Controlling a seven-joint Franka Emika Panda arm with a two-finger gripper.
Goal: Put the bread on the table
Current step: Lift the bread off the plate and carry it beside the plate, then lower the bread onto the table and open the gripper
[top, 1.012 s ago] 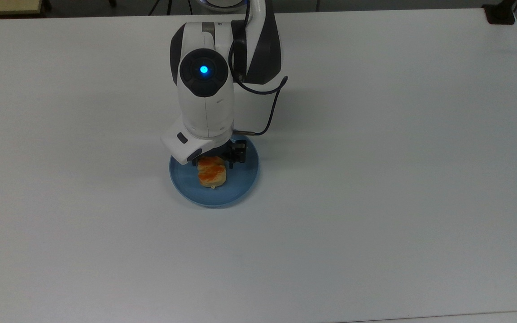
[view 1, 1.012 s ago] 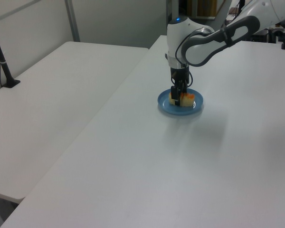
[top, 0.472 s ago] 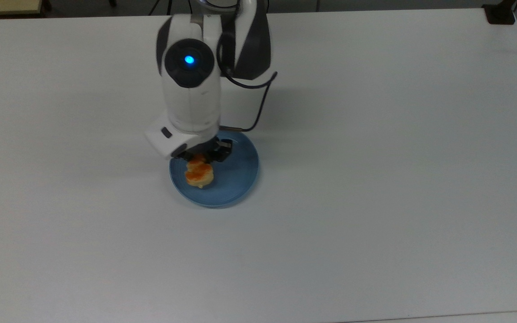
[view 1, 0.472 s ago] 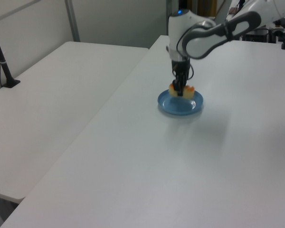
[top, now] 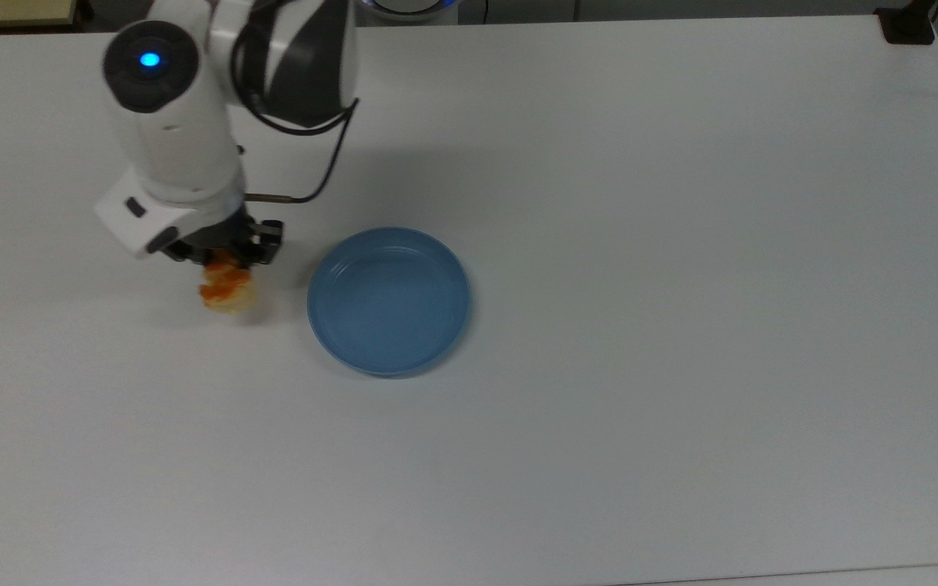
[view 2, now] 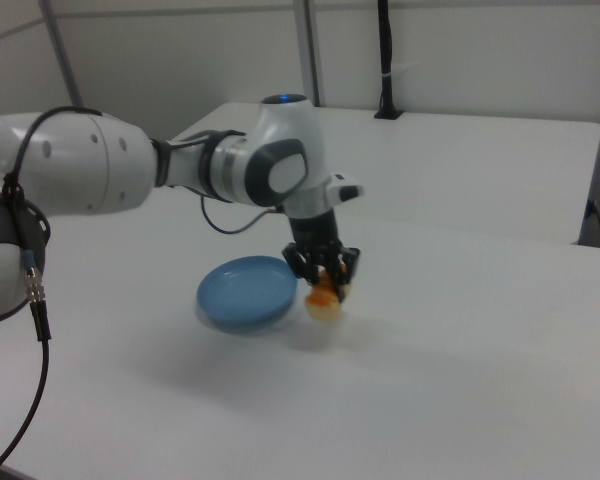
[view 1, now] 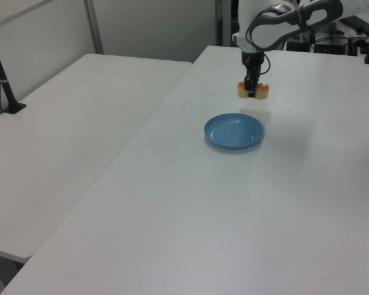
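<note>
1. Your gripper has its fingers closed on the bread, which hangs clear above the table.
2. The bread sits off the blue plate, toward the top view's left.
3. In the left view the bread hangs beyond the plate.

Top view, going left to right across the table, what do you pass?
End effector holding the bread above the table → blue plate → black mount at the far right corner.
</note>
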